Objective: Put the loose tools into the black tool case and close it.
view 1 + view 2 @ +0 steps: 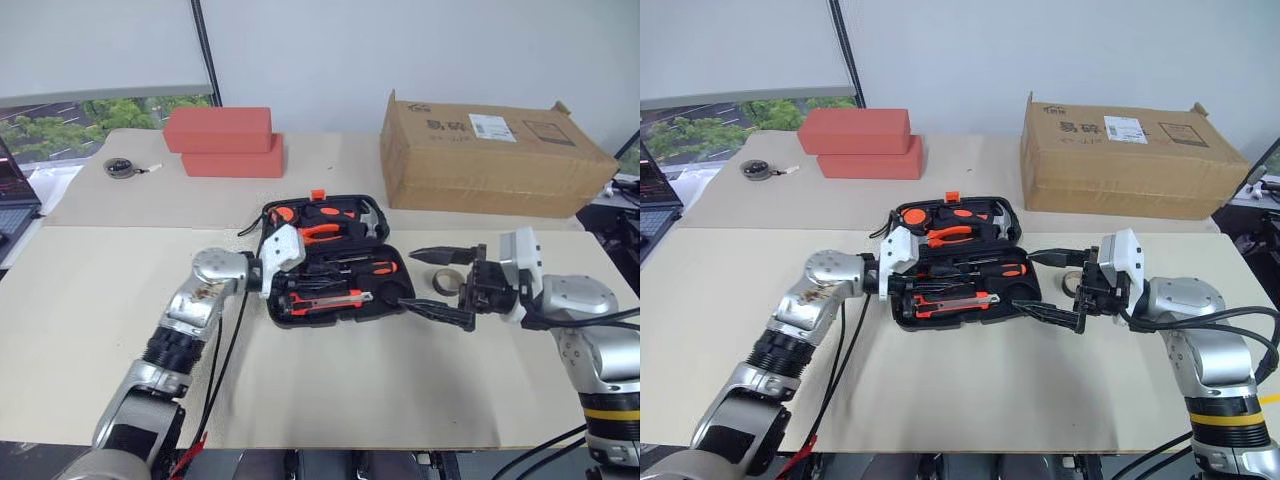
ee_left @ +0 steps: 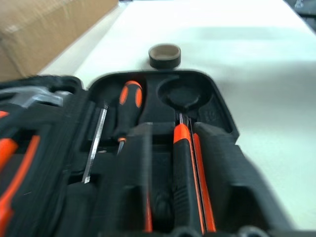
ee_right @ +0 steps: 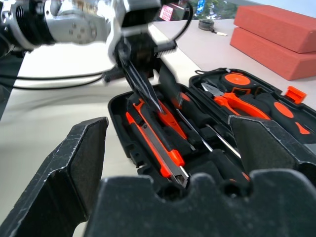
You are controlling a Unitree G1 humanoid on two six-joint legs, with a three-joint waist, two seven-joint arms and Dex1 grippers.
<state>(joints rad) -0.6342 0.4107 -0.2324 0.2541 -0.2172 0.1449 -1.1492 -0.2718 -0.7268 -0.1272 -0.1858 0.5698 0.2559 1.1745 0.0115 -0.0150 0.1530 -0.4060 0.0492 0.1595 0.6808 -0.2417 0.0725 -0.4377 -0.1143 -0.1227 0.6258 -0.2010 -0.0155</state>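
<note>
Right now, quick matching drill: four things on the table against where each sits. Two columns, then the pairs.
Things:
1. tape ring
2. cardboard box
3. red blocks
4. utility knife

Places:
A. far side of the table, stacked in two, on the robot's left
B. on the bare table just right of the open tool case
C. far right of the table
D. lying in the case's near half

Pairs: 1-B, 2-C, 3-A, 4-D
</note>
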